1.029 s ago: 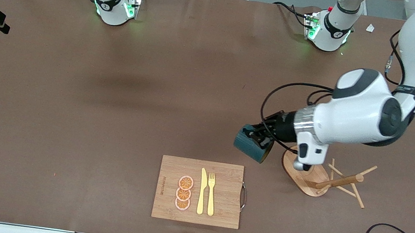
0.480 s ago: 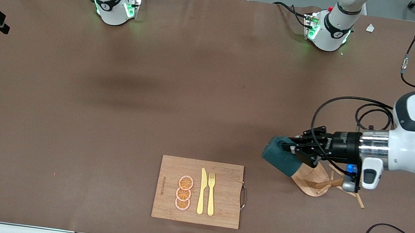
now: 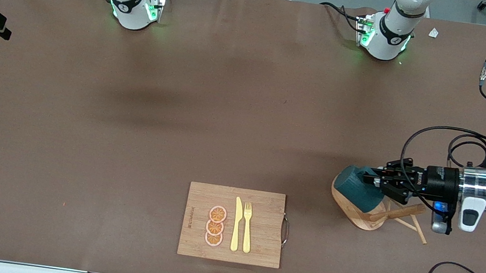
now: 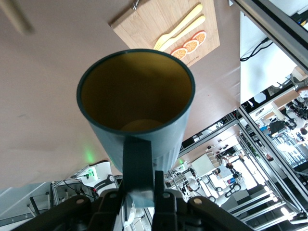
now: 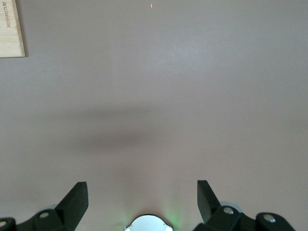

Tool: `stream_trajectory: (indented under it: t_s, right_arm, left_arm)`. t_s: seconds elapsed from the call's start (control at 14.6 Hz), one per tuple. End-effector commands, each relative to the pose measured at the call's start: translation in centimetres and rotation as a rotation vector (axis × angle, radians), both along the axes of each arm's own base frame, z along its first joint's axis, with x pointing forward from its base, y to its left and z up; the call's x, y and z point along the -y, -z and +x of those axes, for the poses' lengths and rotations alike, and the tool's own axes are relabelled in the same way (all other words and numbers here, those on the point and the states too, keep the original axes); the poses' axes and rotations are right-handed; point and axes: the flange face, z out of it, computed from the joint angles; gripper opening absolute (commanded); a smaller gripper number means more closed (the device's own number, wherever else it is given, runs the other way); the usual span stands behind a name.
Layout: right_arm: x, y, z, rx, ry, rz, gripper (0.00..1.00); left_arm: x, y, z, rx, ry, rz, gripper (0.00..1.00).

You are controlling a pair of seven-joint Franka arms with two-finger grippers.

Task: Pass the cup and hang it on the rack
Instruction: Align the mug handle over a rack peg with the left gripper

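The left gripper [image 3: 375, 181] clamps the ribbed dark teal cup [image 3: 357, 194] by its handle over the light wooden peg rack [image 3: 366, 218], not yet hung; the right gripper [image 5: 142, 202], fingers spread and empty, waits.

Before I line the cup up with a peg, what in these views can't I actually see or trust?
- Front view: the cup and left gripper cover part of the rack, so its post base and nearest pegs are hidden.
- Front view: cup handle hidden by the fingers.
- Left wrist view: only a blurred end of the rack visible; the cup fills the middle of the frame.
- Right wrist view: right gripper open over bare table; its arm is cut off in the front view.
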Motion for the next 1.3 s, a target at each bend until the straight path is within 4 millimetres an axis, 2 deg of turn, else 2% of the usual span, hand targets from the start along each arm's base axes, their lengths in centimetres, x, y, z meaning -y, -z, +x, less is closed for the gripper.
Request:
stream_trajectory:
  t_s: [0.0, 0.55, 0.69, 0.82, 1.1, 1.23]
  right_arm:
    - [0.1, -0.3, -0.9, 0.009, -0.011, -0.015, 1.0]
    - [0.0, -0.2, -0.9, 0.006, -0.012, -0.014, 1.0]
    - [0.0, -0.2, -0.9, 0.006, -0.012, -0.014, 1.0]
    - [0.0, -0.2, -0.9, 0.006, -0.012, -0.014, 1.0]
    - [0.1, -0.1, -0.9, 0.004, -0.011, -0.014, 1.0]
    - [0.1, -0.1, -0.9, 0.003, -0.011, -0.014, 1.0]
  left_arm:
    - [-2.3, 0.7, -0.2, 0.019, 0.025, -0.065, 0.05]
    - [-6.8, 5.6, -0.2, 0.064, 0.057, -0.123, 0.05]
    - [-7.1, 5.9, -0.4, 0.073, 0.071, -0.128, 0.05]
    - [-6.8, 5.7, -0.3, 0.067, 0.07, -0.125, 0.05]
    - [-3.5, 2.9, -0.1, 0.017, 0.053, -0.095, 0.04]
    - [-3.1, 2.5, -0.1, 0.018, 0.048, -0.1, 0.04]
